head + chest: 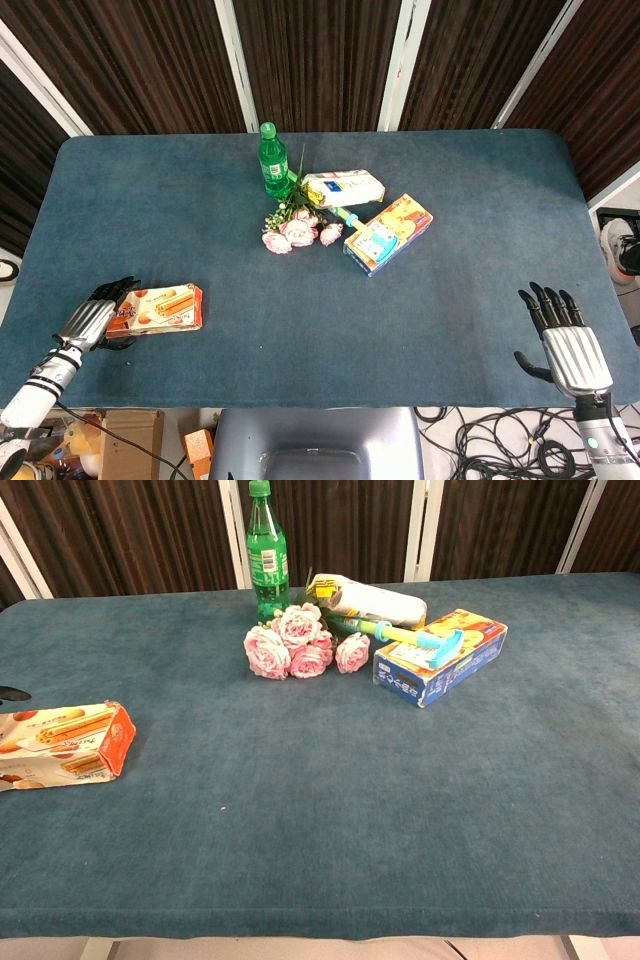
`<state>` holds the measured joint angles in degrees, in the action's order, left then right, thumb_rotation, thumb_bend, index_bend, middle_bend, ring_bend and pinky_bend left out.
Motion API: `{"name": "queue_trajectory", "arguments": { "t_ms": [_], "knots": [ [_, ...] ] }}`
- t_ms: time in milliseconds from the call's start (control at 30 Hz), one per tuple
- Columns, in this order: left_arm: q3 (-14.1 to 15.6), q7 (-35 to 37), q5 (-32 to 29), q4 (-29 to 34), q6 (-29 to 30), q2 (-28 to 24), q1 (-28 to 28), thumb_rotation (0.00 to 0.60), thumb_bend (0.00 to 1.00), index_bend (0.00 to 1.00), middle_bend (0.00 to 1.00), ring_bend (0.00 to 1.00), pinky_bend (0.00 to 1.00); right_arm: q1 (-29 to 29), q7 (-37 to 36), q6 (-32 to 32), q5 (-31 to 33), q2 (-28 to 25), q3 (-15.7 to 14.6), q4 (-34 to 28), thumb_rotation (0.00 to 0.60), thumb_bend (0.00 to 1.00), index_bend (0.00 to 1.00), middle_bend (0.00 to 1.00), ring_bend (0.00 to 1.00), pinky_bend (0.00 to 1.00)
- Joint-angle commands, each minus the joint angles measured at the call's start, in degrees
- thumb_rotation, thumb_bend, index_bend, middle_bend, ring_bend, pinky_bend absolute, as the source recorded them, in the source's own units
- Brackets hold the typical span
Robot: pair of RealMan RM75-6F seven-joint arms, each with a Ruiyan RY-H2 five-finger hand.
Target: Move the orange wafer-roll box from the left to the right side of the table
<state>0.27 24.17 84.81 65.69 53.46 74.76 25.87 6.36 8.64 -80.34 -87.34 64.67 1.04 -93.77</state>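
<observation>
The orange wafer-roll box point(160, 307) lies flat near the table's front left edge; it also shows in the chest view at the left border point(62, 742). My left hand point(92, 320) is at the box's left end, with dark fingers point(122, 287) over its far edge and the thumb along its near edge, gripping it. Only one dark fingertip point(12, 693) of that hand shows in the chest view. My right hand point(570, 345) hovers palm down at the front right edge, fingers spread, holding nothing.
A cluster stands at the table's middle back: a green bottle point(273, 160), pink roses point(296, 232), a white packet point(343, 187) and a blue and orange box point(390, 232) with a blue tool point(415, 637) on it. The blue cloth point(480, 300) covers the table.
</observation>
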Motion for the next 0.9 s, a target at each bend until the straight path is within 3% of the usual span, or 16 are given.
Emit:
{"name": "queue_trajectory", "arguments": {
  "t_ms": [33, 233, 400, 467, 533, 633, 700, 900],
  "knots": [
    [0.15, 0.12, -0.23, -0.18, -0.3, -0.08, 0.08, 0.6, 0.23, 0.0, 0.0, 0.0, 0.06, 0.12, 0.34, 0.26, 0.25, 0.19, 0.07, -0.03, 0.6, 0.17, 0.0, 0.0, 0.0, 0.0],
    [0.11, 0.31, -1.91, -2.19, -2.7, 0.31, 0.62, 0.6, 0.22, 0.0, 0.0, 0.0, 0.09, 0.31, 1.56, 0.56, 0.53, 0.73, 0.11, -0.23, 0.6, 0.17, 0.0, 0.0, 0.0, 0.0],
    [0.05, 1.4, -3.06, -4.12, -5.05, 0.93, 1.25, 0.6, 0.22, 0.01, 0.03, 0.05, 0.2, 0.24, 1.84, 0.48, 0.75, 0.79, 0.14, -0.3, 0.6, 0.17, 0.0, 0.0, 0.0, 0.0],
    [-0.09, 1.65, -3.27, -5.09, -5.28, 1.42, 1.39, 0.6, 0.22, 0.11, 0.15, 0.18, 0.3, 0.25, 1.86, 0.51, 0.85, 0.79, 0.16, -0.31, 0.6, 0.17, 0.0, 0.0, 0.0, 0.0],
    [-0.48, 2.6, -3.12, -6.23, -4.3, 2.31, 1.33, 0.6, 0.22, 0.34, 0.4, 0.41, 0.46, 0.24, 1.83, 0.54, 0.89, 0.72, 0.13, -0.33, 0.6, 0.17, 0.0, 0.0, 0.0, 0.0],
    [-0.93, 5.89, -1.68, -7.64, -1.32, 3.55, 1.11, 0.6, 0.23, 0.55, 0.67, 0.66, 0.67, 0.32, 1.85, 0.63, 0.89, 0.71, 0.15, -0.34, 0.6, 0.17, 0.0, 0.0, 0.0, 0.0],
    [-0.87, 8.43, 0.03, -8.75, 1.14, 4.27, 1.09, 0.6, 0.23, 0.62, 0.73, 0.71, 0.75, 0.38, 1.89, 0.83, 0.98, 0.73, 0.12, -0.31, 0.6, 0.17, 0.0, 0.0, 0.0, 0.0],
    [-1.74, 12.1, 4.02, -6.66, 7.76, 3.85, 2.33, 0.6, 0.24, 0.66, 0.76, 0.75, 0.78, 0.88, 1.87, 1.11, 0.55, 1.34, 0.23, -0.09, 0.6, 0.17, 0.0, 0.0, 0.0, 0.0]
  ]
}}
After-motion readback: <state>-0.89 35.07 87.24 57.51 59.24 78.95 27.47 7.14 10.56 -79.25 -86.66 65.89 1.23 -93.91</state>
